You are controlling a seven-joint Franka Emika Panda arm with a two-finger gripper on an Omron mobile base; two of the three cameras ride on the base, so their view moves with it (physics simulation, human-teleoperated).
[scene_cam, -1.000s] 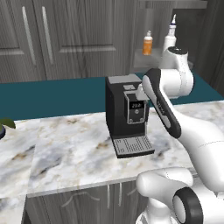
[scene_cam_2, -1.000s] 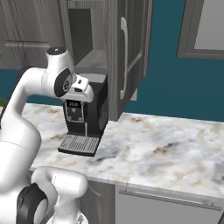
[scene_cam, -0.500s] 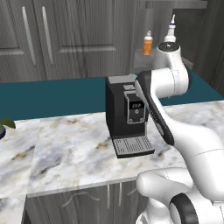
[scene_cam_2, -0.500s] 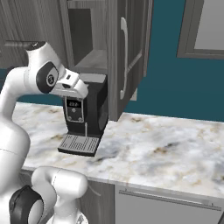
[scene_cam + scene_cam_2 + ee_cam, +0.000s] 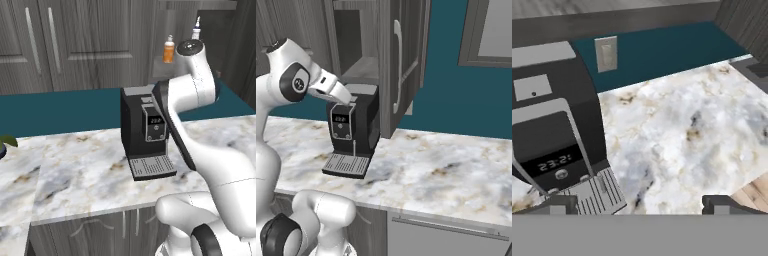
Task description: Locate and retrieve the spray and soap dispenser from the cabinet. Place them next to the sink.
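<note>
- Tool (image 5: 640, 202): in the hand view we see its two dark tips set wide apart with nothing between them, looking down on the marble worktop (image 5: 677, 140).
- Coffee machine (image 5: 145, 137): black, standing on the worktop just below the tool (its drip grille faces us).
- Soap dispenser (image 5: 169, 50): orange, upright on the open shelf of the cabinet (image 5: 90, 45), behind the arm.
- Spray (image 5: 196, 30): we note its white top just right of the soap dispenser, mostly hidden by the arm.
</note>
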